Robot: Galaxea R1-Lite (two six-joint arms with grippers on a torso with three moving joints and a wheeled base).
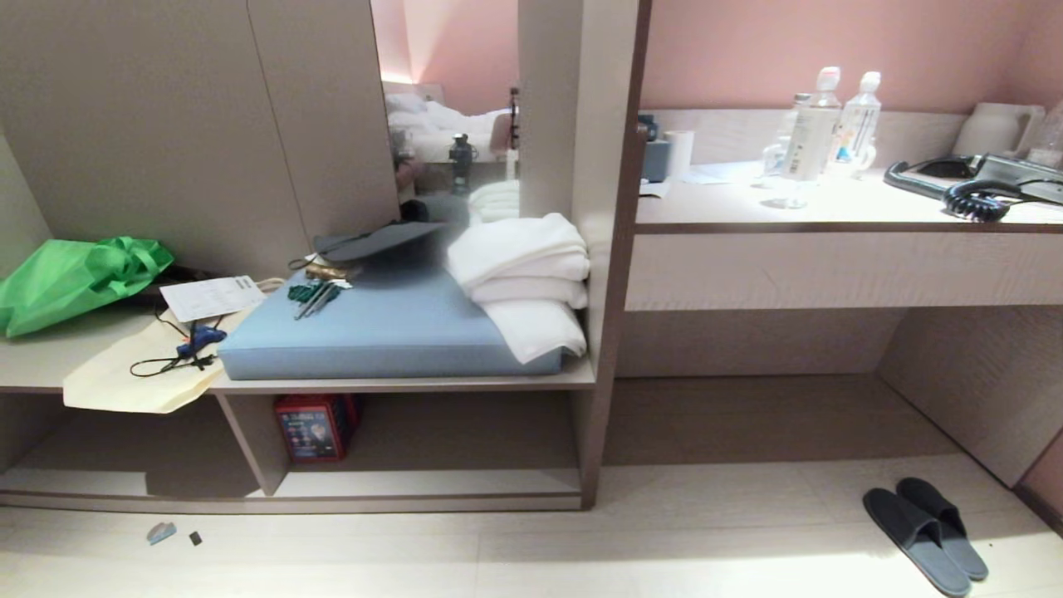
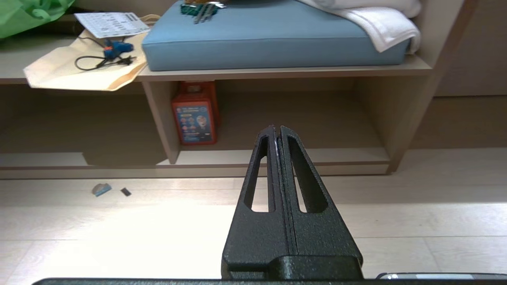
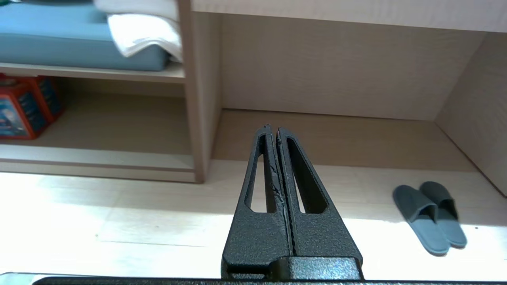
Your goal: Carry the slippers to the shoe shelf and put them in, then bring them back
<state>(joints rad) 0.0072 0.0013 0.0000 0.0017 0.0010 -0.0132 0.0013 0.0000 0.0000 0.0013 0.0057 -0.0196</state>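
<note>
Both tools sit right at the wrist lenses: left tool and right tool, fingers pressed together on each, nothing pinched, hanging over pale plank floor. Neither shows in my head view.

Pair of flat dark grey-blue fabric slippers lies side by side on the floor, far right, in front of the table recess, well apart from the low grey-brown wood-grain shoe shelf. Right wrist view catches them too; left wrist doesn't.

Small red box stands in the shelf beside the upright divider; printed label, can't read it. Left wrist shows it best.

Only the head view gives me the tabletop: clear labelled water bottles, text illegible, and a black corded phone. On top of the shelf: blue cushion, folded white towels, green bag.
</note>
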